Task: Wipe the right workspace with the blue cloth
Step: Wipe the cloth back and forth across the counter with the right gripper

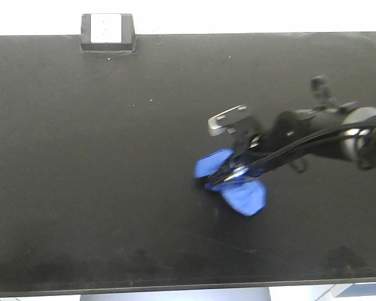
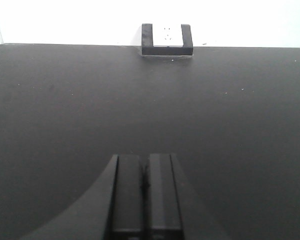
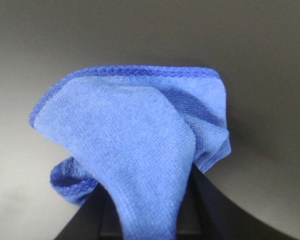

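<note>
The blue cloth is bunched just above the black table, right of centre. My right gripper reaches in from the right edge and is shut on the cloth, holding it just above the tabletop. In the right wrist view the cloth fills the middle, pinched between the dark fingers, and folds hang on both sides. My left gripper is shut and empty, well above bare tabletop in the left wrist view; it does not show in the front view.
A black and white socket box sits at the table's far edge, also in the left wrist view. A white wall runs behind the table. The table's near edge runs along the bottom.
</note>
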Available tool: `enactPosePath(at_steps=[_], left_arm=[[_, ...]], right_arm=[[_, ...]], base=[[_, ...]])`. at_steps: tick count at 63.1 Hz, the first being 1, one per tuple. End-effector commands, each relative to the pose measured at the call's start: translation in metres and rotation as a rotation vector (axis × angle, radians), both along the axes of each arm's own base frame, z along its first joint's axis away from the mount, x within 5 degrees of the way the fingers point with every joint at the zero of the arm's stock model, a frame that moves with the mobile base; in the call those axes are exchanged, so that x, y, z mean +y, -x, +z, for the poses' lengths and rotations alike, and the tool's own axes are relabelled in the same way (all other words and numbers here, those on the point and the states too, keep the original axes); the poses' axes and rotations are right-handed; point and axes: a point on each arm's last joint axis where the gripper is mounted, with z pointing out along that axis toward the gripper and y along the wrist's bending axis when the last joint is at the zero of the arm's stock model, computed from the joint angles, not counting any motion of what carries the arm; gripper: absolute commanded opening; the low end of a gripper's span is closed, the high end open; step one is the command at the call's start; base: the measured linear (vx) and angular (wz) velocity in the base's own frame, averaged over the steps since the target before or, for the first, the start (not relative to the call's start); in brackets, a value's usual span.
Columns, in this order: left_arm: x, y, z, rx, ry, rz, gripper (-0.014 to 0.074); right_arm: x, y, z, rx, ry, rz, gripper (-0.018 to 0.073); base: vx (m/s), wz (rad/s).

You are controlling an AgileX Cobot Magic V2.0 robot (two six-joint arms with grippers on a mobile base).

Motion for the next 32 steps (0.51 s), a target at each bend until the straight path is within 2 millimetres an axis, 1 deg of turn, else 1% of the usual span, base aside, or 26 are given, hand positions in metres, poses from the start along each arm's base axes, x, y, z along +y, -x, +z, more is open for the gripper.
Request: enactPosePath(at_steps=[1, 6, 10, 13, 19, 20, 22, 26, 27, 29, 32], left_arm=[[-0.001, -0.001, -0.002, -0.064, 0.009, -0.014, -0.0006], [-0.001, -0.001, -0.002, -0.064, 0.009, -0.014, -0.0006], [-0.001, -0.001, -0.002, -0.064, 0.009, -0.014, -0.0006], [-0.001, -0.001, -0.002, -0.064, 0.009, -0.014, -0.0006], [-0.001, -0.001, -0.002, -0.064, 0.009, -0.014, -0.0006], [-0.001, -0.001, -0.002, -0.064, 0.009, -0.014, -0.0006], [-0.001, -0.001, -0.002, -0.064, 0.009, -0.014, -0.0006], [-0.001, -0.001, -0.002, -0.064, 0.009, -0.014, -0.0006], [-0.001, -0.001, -0.002, -0.064, 0.009, -0.014, -0.0006], [-0.001, -0.001, -0.002, -0.064, 0.009, -0.014, -0.0006], [-0.001, -0.001, -0.002, -0.064, 0.009, -0.014, -0.0006]], right_arm=[[-0.007, -0.012, 0.020, -0.105, -0.030, -0.033, -0.0001], [-0.037, -0.023, 0.019, -0.082, 0.003, -0.108, -0.0001], [-0.066, -0.030, 0.017, -0.063, 0.040, -0.166, -0.0001], [-0.097, -0.036, 0.016, -0.049, 0.066, -0.239, -0.0001], [-0.144, -0.039, 0.015, -0.025, 0.084, -0.366, -0.0001], [-0.154, -0.039, 0.015, -0.020, 0.084, -0.400, -0.0001], [-0.166, -0.039, 0.015, -0.010, 0.079, -0.447, -0.0001], [-0.184, -0.038, 0.015, 0.005, 0.059, -0.528, -0.0001], [-0.185, -0.037, 0.015, 0.009, 0.051, -0.542, -0.0001], [-0.185, -0.037, 0.015, 0.019, 0.032, -0.558, -0.0001], [-0.179, -0.037, 0.015, 0.030, 0.005, -0.562, -0.0001]], base=[[0.00, 0.00], [0.00, 0.00], [0.00, 0.00], [0.00, 0.00], [0.00, 0.00], [0.00, 0.00], [0.00, 0.00], [0.00, 0.00], [0.00, 0.00], [0.00, 0.00], [0.00, 0.00]])
